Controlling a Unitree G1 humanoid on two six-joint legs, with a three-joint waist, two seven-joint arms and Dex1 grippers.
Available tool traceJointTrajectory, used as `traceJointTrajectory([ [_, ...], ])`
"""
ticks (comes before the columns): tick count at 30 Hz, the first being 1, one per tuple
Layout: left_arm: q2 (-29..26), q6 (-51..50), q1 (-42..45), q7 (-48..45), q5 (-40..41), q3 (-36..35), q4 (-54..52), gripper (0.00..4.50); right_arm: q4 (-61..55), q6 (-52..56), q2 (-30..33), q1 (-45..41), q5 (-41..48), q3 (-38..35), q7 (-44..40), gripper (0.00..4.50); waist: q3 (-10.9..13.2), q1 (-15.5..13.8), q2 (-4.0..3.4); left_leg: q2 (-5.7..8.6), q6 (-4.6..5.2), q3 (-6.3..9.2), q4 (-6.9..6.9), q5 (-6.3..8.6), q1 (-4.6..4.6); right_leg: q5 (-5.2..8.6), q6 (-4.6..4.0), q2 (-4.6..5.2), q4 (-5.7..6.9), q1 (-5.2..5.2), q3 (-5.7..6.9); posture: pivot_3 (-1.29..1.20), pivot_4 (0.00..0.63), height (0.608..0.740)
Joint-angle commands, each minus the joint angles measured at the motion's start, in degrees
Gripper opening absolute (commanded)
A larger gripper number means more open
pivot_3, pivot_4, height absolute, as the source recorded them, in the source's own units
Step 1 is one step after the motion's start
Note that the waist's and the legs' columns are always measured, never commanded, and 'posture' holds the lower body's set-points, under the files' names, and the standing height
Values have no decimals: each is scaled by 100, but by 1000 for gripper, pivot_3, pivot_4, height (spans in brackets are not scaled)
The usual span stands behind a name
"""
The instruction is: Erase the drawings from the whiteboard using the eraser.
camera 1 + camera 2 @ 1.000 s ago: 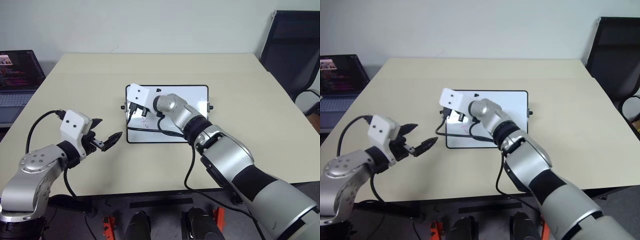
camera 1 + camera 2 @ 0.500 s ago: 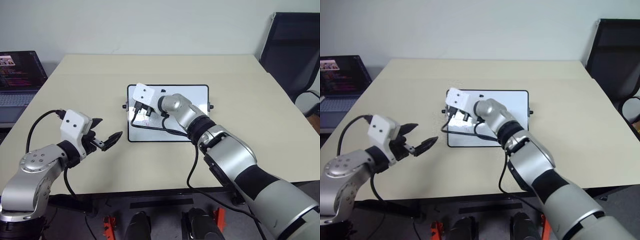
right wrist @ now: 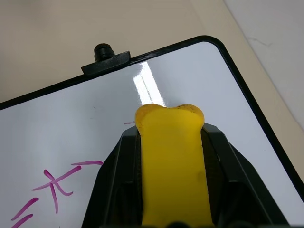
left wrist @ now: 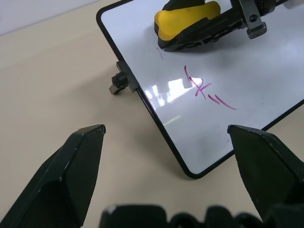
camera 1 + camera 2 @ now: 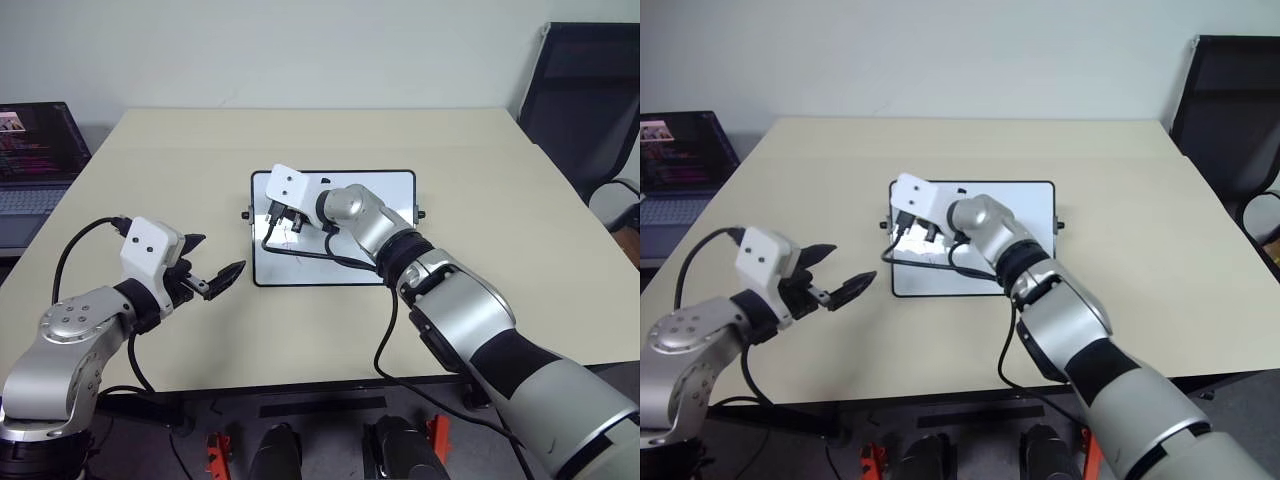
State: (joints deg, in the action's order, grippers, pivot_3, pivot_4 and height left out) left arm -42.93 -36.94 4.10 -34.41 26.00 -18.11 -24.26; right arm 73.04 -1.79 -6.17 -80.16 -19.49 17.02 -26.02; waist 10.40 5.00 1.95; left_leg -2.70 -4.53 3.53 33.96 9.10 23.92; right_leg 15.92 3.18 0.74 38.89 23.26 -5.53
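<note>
The right gripper [image 3: 173,190] is pinching the eraser [image 3: 172,156] by its long sides, over the left part of the whiteboard [image 5: 385,195] at mid-table. Pink drawings [image 4: 202,90] remain nearby. The eraser looks light and slightly squashy, so a mid-length side grip seems right. The glossy, light board is lying still. The left gripper [image 5: 213,279] is hovering with fingers spread, empty, near-left of the board.

The whiteboard [image 4: 247,90] is glossy, mirroring light; the yellow eraser [image 3: 173,161] looks matt and rubbery; the tabletop [image 5: 520,200] smooth and matt.
</note>
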Motion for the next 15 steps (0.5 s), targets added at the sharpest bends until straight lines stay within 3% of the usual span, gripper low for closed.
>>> traceJointTrajectory([
  [1,-29,75,52,4,-6,-57,-145,4500,186,123,98,-5,-20,-54,58,1249,0,-2,0,0,0,0,0,0,0,0,0,0,0,0,0,0,150,740],
  [6,-24,65,36,11,-3,-53,-168,4500,163,18,-3,245,-282,359,-616,1249,0,14,0,0,0,0,0,0,-2,0,0,1,-2,0,-1,0,150,740],
  [12,-29,63,29,-3,6,-45,-174,4500,72,-414,47,4,-336,302,747,1249,6,11,-1,0,0,0,-3,0,1,0,0,0,-2,4,-1,0,150,740],
  [15,-28,67,31,-5,9,-44,-171,4500,137,-390,62,-22,-311,328,721,1249,13,5,0,0,0,0,-2,0,8,0,-1,3,-4,10,-1,0,150,740],
])
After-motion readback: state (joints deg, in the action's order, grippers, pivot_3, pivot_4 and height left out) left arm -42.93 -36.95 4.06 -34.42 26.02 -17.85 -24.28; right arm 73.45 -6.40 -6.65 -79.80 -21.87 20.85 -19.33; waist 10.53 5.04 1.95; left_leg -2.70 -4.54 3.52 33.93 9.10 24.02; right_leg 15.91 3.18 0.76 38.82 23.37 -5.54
